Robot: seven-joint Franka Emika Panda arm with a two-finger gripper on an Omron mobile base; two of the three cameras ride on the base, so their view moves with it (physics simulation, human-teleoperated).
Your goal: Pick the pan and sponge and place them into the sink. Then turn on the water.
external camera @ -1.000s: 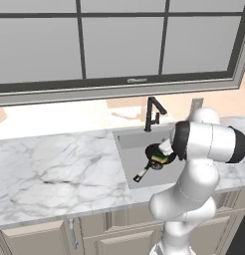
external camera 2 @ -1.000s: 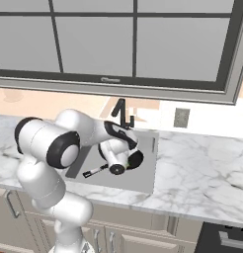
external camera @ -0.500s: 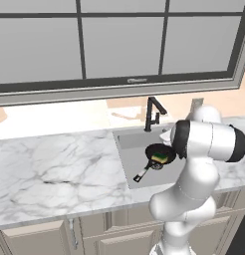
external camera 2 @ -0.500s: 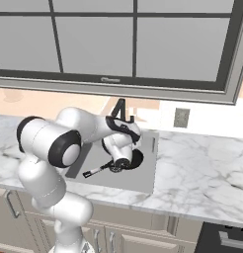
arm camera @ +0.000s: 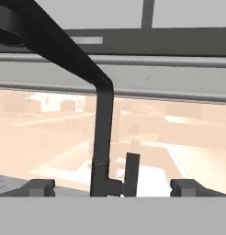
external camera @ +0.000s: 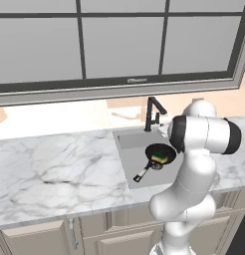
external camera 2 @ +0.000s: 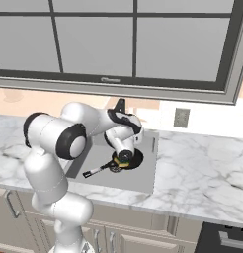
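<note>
The black pan lies in the grey sink, its handle pointing toward the front left. The green and yellow sponge rests inside the pan. From the right base view the pan and sponge sit just below my wrist. My gripper is open, with its fingertips wide apart and nothing between them. It faces the black faucet at close range, level with the small lever. No water stream shows at the faucet.
White marble counter runs left of the sink and continues to its right. A large window spans the back wall above. A wall outlet sits behind the counter on the right. Cabinet fronts run below.
My hand has lifted away from the sponge in the pan and swung back toward the faucet. Pan and sponge stay where they were in the sink.
</note>
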